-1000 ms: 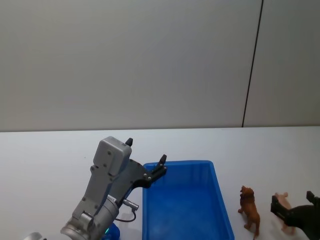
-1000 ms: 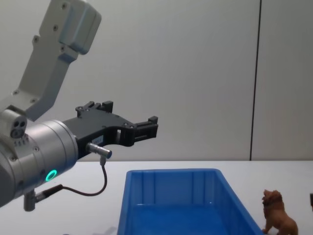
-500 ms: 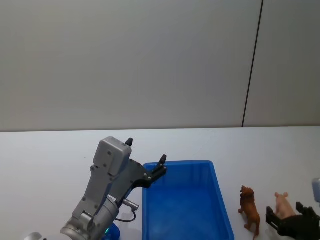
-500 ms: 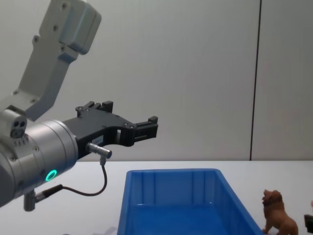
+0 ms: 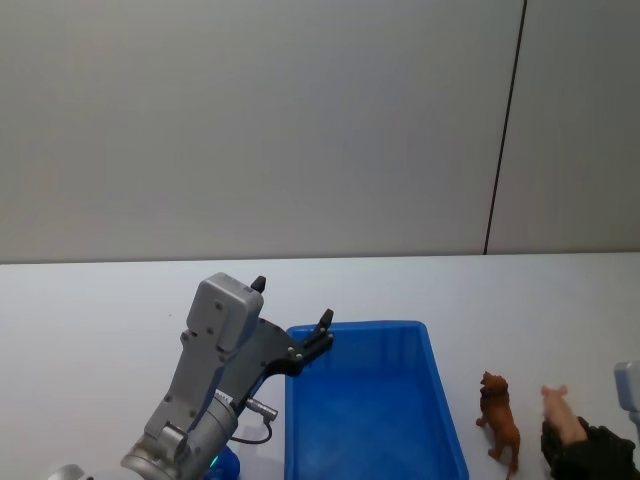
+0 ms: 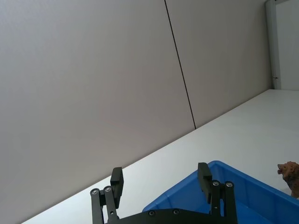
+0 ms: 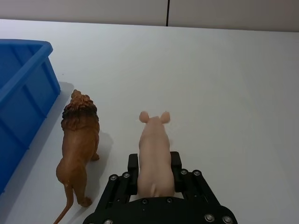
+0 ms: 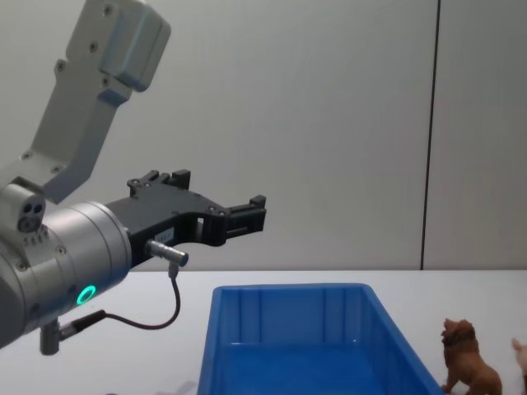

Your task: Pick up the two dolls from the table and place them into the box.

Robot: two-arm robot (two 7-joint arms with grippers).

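Observation:
The pale pink doll (image 7: 154, 154) stands on the white table (image 5: 100, 300) with my right gripper (image 7: 154, 162) shut on its hindquarters; its head points away from the gripper. In the head view this doll (image 5: 555, 400) and right gripper (image 5: 578, 438) sit at the lower right. The brown lion doll (image 5: 500, 420) (image 7: 79, 140) stands just beside it, between it and the blue box (image 5: 360, 327). My left gripper (image 5: 292, 302) (image 6: 160, 175) hangs open and empty in the air over the box's far left corner.
The box (image 8: 288, 290) holds nothing that I can see. The lion (image 8: 469, 370) is a short gap from the box's right wall (image 7: 28, 44). A grey wall runs behind the table. Bare tabletop lies beyond and to the right of the dolls.
My right gripper has come down and closed on the pink doll's rear; the doll has shifted slightly. The left arm and the lion have not moved.

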